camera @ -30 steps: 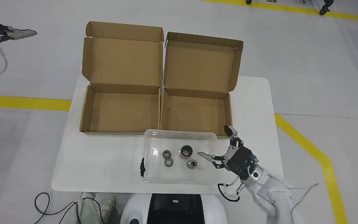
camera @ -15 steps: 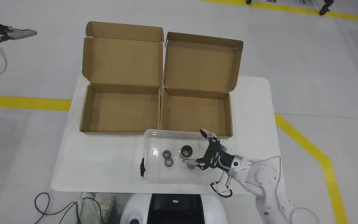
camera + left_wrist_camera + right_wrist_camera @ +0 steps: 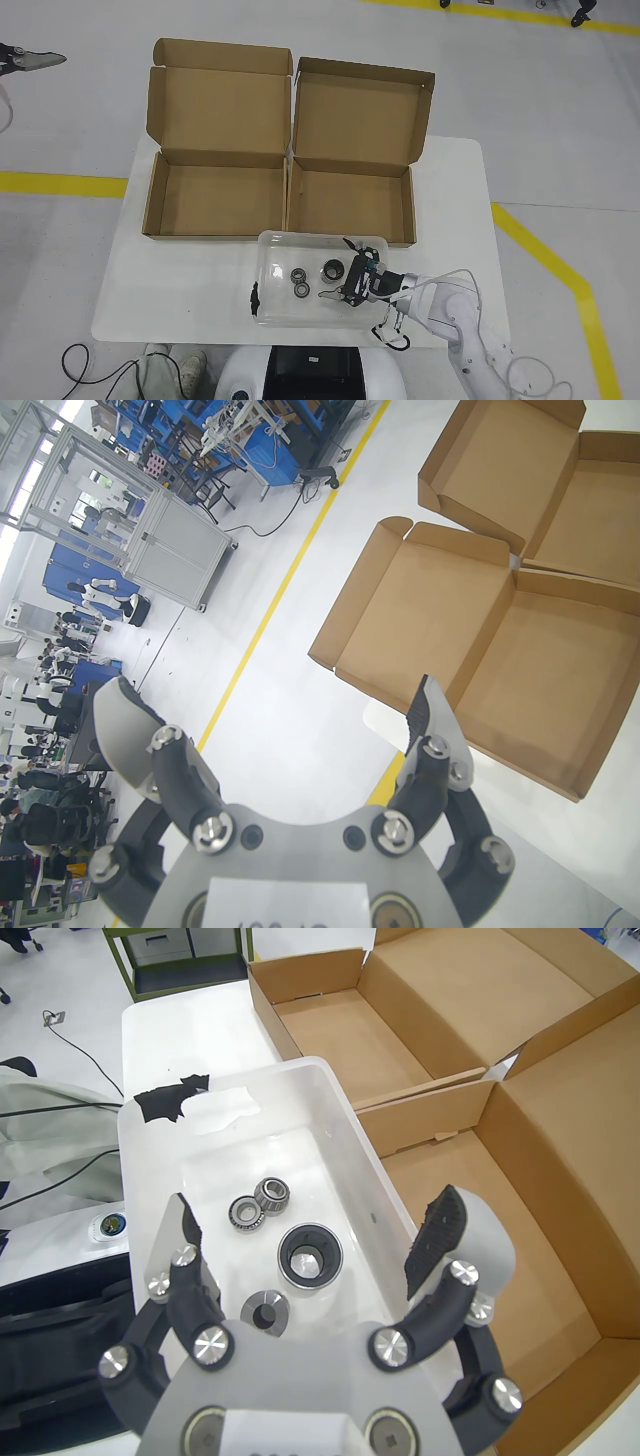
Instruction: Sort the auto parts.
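Hovering over the right half of the clear tub (image 3: 268, 238), your right gripper (image 3: 336, 269) had its fingers spread wide with nothing between them. The tub sat at the near edge of the table (image 3: 450, 200), right in front of you. Four auto parts lay on its floor. Nearest the gripper in the right wrist view was the metal bushing (image 3: 264, 1310), bore up and partly hidden by the gripper's base. Just beyond it was the dark-ringed sleeve (image 3: 310, 1255), standing on end, apart from the bushing. Further toward the tub's left end were the first roller bearing (image 3: 245, 1214) and the second roller bearing (image 3: 272, 1195), touching each other, well short of the end wall. A scrap of black tape (image 3: 170, 1098) was stuck on that wall's rim. Behind the tub you had two open cardboard boxes side by side with lids folded back. The right box (image 3: 345, 205) sat just behind the tub and the left box (image 3: 215, 200) next to it, walls touching or nearly, couldn't tell which. Your left gripper (image 3: 270, 695) was held out off the table's left side, over the floor, fingers also wide apart, holding nothing, both boxes ahead of it
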Tool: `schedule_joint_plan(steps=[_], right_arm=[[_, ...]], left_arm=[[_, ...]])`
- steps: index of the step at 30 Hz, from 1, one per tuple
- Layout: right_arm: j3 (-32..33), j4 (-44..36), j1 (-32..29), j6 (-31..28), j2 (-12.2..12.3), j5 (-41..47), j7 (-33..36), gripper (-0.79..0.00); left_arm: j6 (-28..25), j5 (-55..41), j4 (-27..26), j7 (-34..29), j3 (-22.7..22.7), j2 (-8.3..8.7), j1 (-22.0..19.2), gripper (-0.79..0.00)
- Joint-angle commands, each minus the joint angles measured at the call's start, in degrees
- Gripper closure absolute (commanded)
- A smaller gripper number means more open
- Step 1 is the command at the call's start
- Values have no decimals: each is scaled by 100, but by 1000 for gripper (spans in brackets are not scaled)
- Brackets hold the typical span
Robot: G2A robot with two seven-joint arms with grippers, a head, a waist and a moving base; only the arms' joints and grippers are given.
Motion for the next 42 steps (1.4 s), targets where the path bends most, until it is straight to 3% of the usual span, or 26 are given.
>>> schedule_joint_plan(steps=[1,30,42], right_arm=[[0,0,0,0,0,0,0,-785],[-8,-3,-8,62,3,-18,6,-785],[2,-279,-175,-66,118,-85,5,-785]], left_arm=[[0,0,0,0,0,0,0,-785],[0,0,0,0,0,0,0,-785],[0,0,0,0,0,0,0,-785]])
